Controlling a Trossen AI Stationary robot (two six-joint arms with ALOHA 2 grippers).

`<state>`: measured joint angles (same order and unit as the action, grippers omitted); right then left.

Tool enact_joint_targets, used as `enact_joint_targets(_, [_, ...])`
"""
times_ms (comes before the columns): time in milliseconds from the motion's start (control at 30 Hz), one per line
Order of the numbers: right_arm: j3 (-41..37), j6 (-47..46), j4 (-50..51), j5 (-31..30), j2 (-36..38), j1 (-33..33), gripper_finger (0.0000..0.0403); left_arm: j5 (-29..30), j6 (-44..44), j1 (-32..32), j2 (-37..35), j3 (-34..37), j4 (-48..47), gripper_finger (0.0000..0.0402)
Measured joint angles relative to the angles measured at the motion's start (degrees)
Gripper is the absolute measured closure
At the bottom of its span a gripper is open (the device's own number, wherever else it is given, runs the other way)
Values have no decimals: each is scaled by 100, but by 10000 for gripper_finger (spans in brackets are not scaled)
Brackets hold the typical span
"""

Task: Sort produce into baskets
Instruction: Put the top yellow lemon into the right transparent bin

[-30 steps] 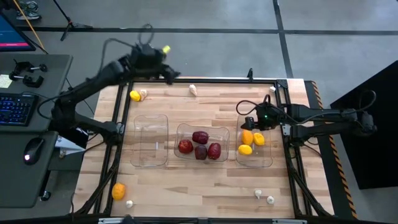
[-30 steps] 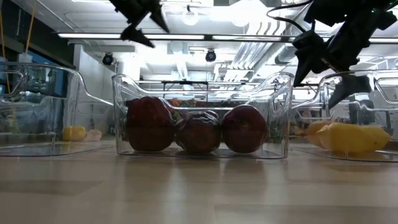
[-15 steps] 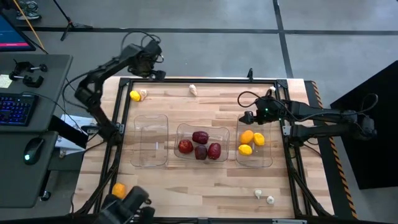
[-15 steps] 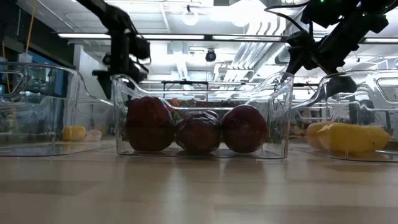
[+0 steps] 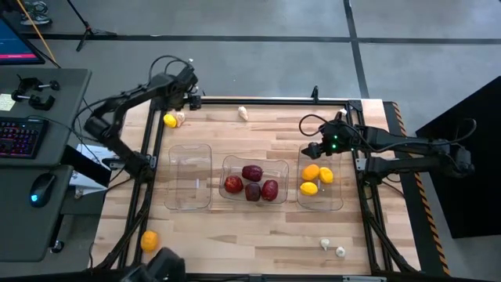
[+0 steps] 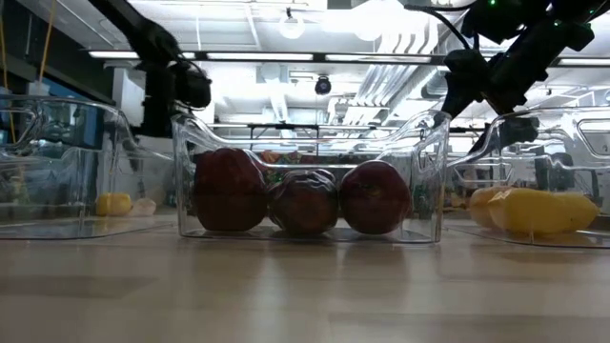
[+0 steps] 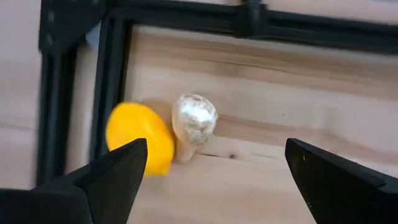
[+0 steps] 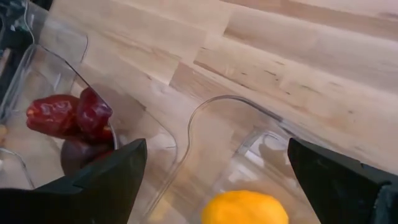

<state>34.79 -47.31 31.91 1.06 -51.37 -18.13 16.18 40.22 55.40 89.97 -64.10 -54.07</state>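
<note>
The left hand (image 5: 185, 99) is coming down at the far left corner of the bench (image 5: 266, 235), lower than a second ago, its fingers spread wide and empty. It is closing in on the yellow lemon (image 7: 138, 138) and the white garlic (image 7: 194, 122), which are touching each other just beside the frame rail. Judging by this, a pick of one of them is coming next.

The right hand (image 5: 321, 149) is hanging wide and empty over the far end of the right basket (image 5: 338, 205), hardly shifting since then. Three yellow and orange pieces (image 5: 315, 178) are lying inside it. The red pieces (image 5: 252, 183) are sitting in the middle basket (image 5: 228, 163); the left basket (image 5: 174, 202) is holding nothing.
</note>
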Motion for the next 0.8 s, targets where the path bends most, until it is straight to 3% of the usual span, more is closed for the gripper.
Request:
enact_joint_targets(233, [0, 280, -1, -4, 0, 0, 24, 245, 1109, -80, -535, 1161, 745, 32])
enact_joint_targets(567, [2, 496, -1, -46, 0, 0, 24, 1646, 2864, -409, -444, 1187, 755, 32])
enact_joint_targets(800, [2, 699, -1, -53, 0, 0, 24, 1857, 3741, -281, -80, 1187, 600, 32])
